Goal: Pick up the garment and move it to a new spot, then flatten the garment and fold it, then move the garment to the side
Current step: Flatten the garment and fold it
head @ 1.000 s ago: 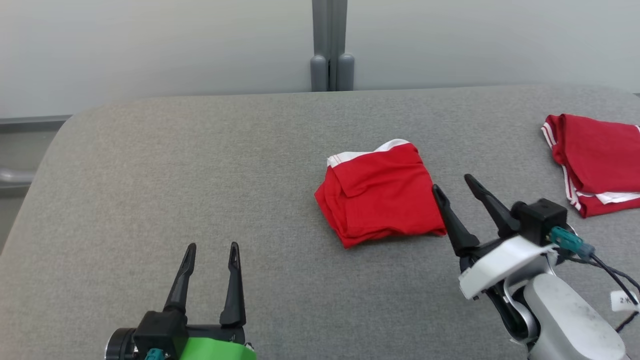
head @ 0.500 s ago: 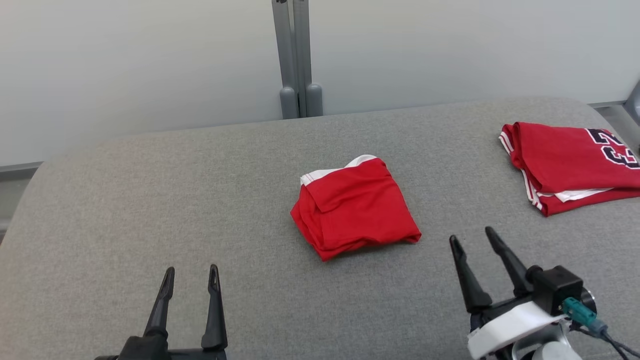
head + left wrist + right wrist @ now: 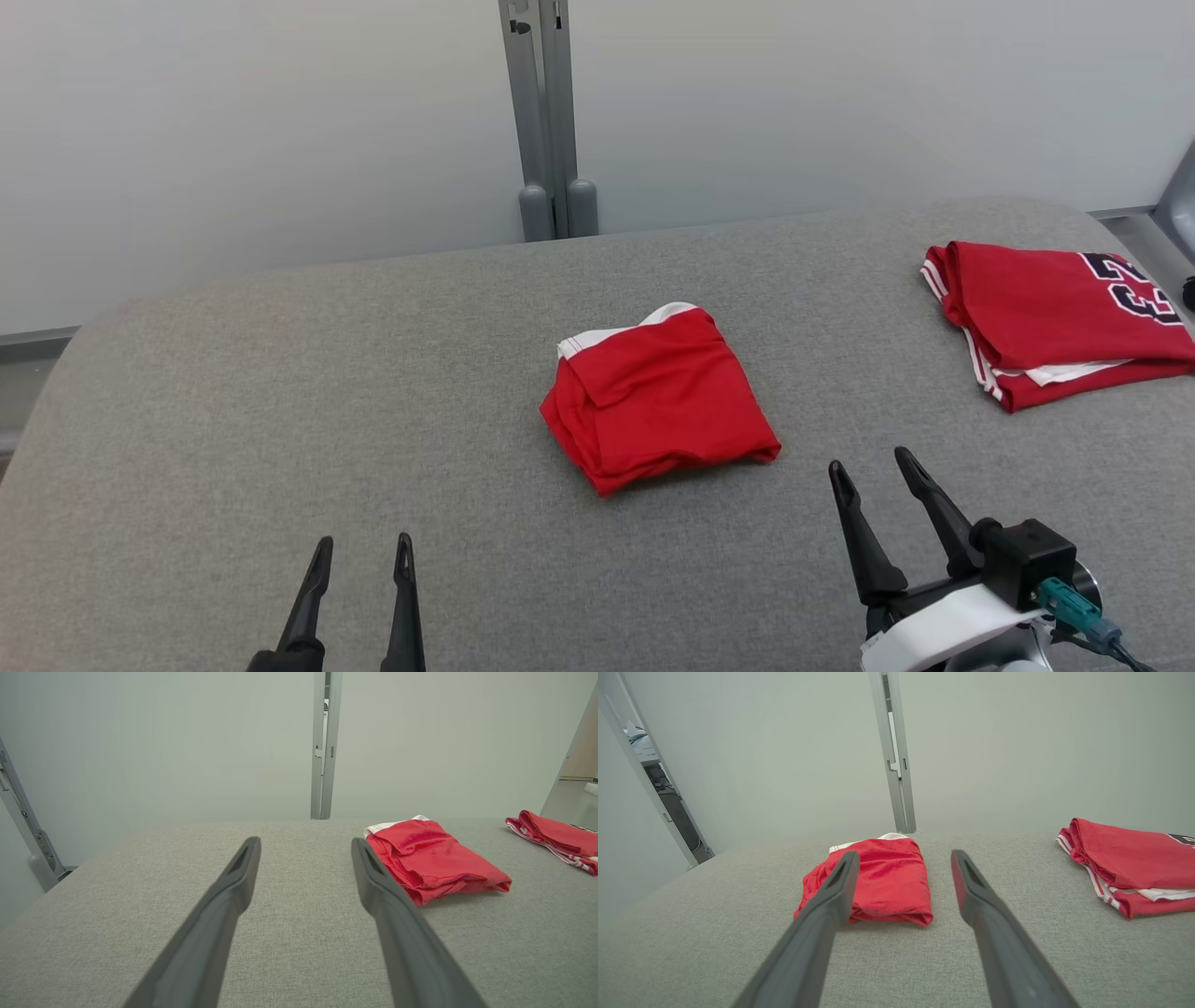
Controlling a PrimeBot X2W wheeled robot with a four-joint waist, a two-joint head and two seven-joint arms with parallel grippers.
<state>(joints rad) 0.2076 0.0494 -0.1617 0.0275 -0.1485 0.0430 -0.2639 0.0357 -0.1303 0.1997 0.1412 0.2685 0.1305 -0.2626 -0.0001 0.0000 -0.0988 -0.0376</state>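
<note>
Barely in frame: left gripper [image 3: 364, 543].

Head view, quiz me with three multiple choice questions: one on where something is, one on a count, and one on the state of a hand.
1. Where does the numbered garment lie on the grey table?
A. By the right edge
B. In the middle
C. By the left edge

2. How many folded red garments lie on the table?
A. One
B. Two
C. Three

3. What state is the right hand in?
A. Shut on cloth
B. Shut and empty
C. Open and empty

Answers:
1 A: it sits by the table's right edge, apart from the plain red garment in the middle.
2 B: those two folded pieces are what lies there.
3 C: its two fingers stand apart over bare table, touching no cloth.
</note>
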